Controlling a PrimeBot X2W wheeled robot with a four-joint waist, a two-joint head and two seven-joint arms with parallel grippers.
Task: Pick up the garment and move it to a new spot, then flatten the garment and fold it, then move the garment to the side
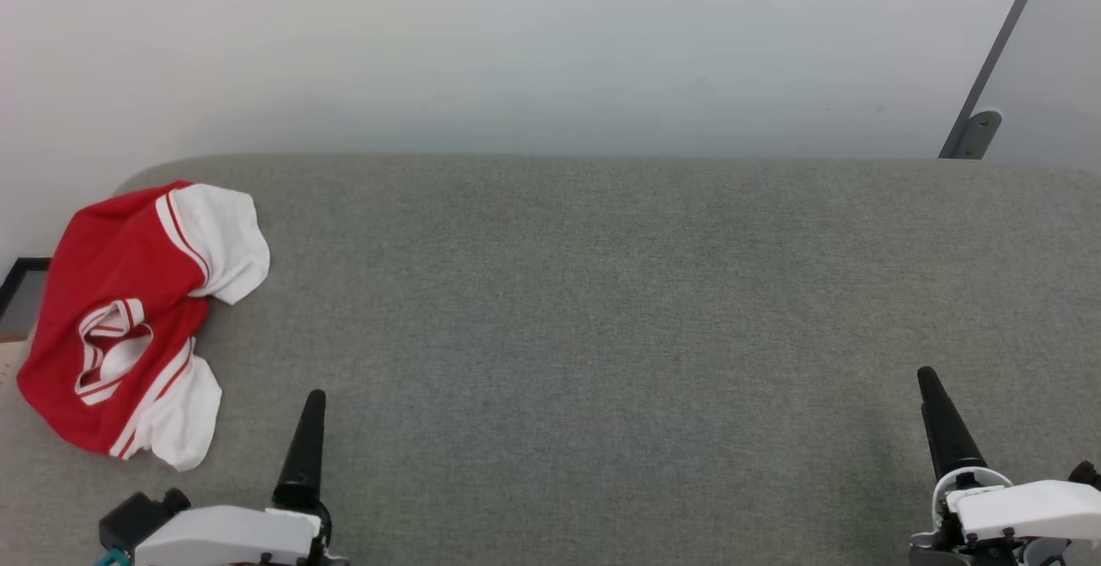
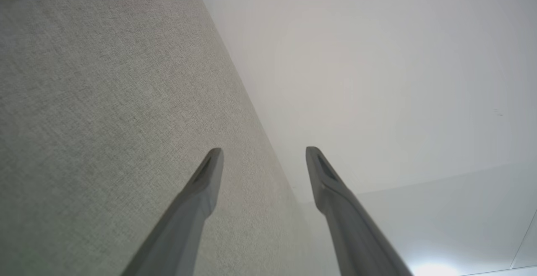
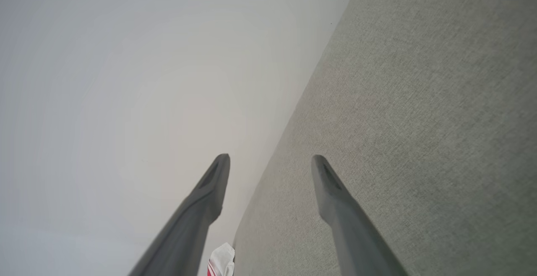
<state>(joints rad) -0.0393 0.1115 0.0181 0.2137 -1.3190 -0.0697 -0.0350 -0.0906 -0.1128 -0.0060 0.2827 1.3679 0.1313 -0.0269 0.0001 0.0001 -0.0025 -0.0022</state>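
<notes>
Crumpled at far-left edge of bench [image 1: 602, 334], untouched: garment [image 1: 129, 316]. Nearest to it, left gripper [image 2: 264, 151]; well apart, right gripper [image 3: 270, 158]. Jaws of both spread wide, empty. Probably poised low at near corners, ready for the pick-up.

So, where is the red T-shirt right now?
In the head view, the garment lies crumpled at the left edge of the grey surface, ahead and left of the left gripper.
</notes>
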